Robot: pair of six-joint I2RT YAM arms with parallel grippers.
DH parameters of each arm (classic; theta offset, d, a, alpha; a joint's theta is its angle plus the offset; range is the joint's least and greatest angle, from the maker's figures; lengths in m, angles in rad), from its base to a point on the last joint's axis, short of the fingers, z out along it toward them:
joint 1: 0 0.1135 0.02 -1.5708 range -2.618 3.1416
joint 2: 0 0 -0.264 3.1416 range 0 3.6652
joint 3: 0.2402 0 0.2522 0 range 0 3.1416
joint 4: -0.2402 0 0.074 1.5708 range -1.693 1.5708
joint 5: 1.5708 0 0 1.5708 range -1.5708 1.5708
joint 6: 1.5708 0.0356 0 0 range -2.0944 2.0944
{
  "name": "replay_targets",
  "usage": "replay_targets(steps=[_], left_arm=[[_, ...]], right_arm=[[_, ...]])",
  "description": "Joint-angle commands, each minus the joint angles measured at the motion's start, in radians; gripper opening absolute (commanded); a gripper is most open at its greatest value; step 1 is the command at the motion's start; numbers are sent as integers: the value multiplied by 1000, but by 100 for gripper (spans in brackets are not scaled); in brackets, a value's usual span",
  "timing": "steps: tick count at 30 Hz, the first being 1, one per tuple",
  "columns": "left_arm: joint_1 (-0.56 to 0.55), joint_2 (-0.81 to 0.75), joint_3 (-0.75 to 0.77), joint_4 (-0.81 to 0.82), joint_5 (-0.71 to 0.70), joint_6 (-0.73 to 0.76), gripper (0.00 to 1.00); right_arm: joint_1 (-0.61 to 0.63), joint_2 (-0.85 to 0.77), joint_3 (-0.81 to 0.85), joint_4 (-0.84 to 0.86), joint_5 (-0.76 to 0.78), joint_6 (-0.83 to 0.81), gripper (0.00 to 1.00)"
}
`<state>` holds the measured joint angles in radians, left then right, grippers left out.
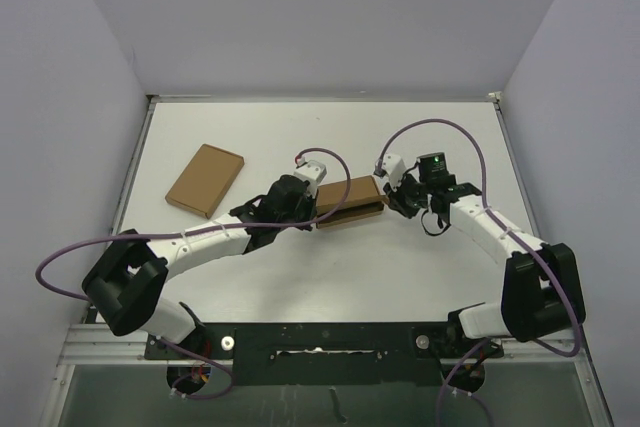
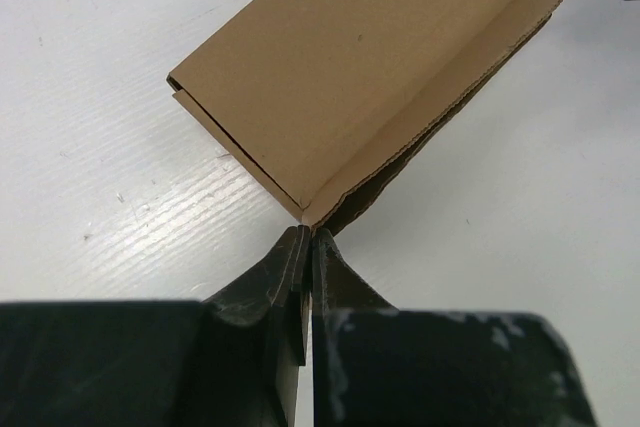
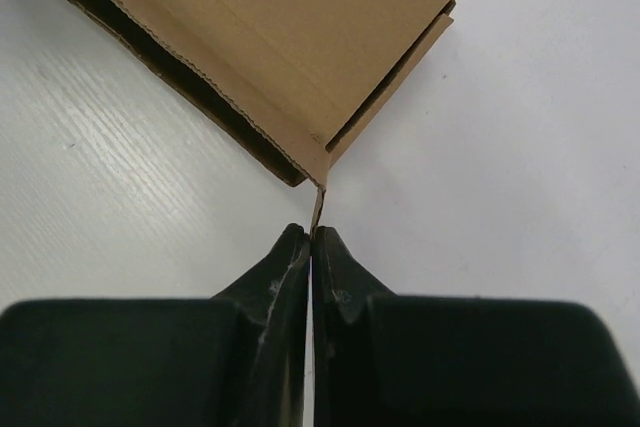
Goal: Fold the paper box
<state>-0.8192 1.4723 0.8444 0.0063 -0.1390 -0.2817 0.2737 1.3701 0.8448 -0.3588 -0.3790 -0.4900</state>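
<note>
The paper box (image 1: 350, 201) is a narrow brown cardboard carton lying near the middle of the white table, partly folded, with one long side flap still open. My left gripper (image 1: 313, 209) is shut on its left end; in the left wrist view the fingertips (image 2: 308, 234) pinch the corner of the carton (image 2: 360, 67). My right gripper (image 1: 388, 197) is shut on its right end; in the right wrist view the jaws (image 3: 311, 232) clamp a thin cardboard tab hanging from the corner of the carton (image 3: 270, 37). The carton lies between the two grippers.
A wider, flatter brown cardboard rectangle (image 1: 205, 180) lies on the table (image 1: 330, 277) at the back left, apart from the arms. Pale walls close in the table at the left, back and right. Purple cables loop over both arms.
</note>
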Motion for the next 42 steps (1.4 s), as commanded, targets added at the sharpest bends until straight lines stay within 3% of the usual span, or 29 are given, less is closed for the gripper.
replay_targets(steps=[1, 21, 24, 33, 39, 42], left_arm=[[-6, 19, 7, 63, 8, -52, 1], [-6, 43, -21, 51, 66, -73, 2], [-6, 41, -14, 42, 66, -65, 2], [-3, 46, 13, 4, 72, -34, 3], [-3, 61, 23, 0, 82, -28, 3], [-1, 67, 26, 1, 86, -23, 3]], right_arm=[[1, 18, -12, 62, -53, 77, 0], [3, 84, 1, 3, -64, 54, 0], [-5, 59, 14, -22, -91, 25, 11], [-34, -95, 20, -52, -211, -178, 56], [-34, -112, 26, -95, -371, -546, 97], [-37, -72, 10, -76, -421, -791, 98]])
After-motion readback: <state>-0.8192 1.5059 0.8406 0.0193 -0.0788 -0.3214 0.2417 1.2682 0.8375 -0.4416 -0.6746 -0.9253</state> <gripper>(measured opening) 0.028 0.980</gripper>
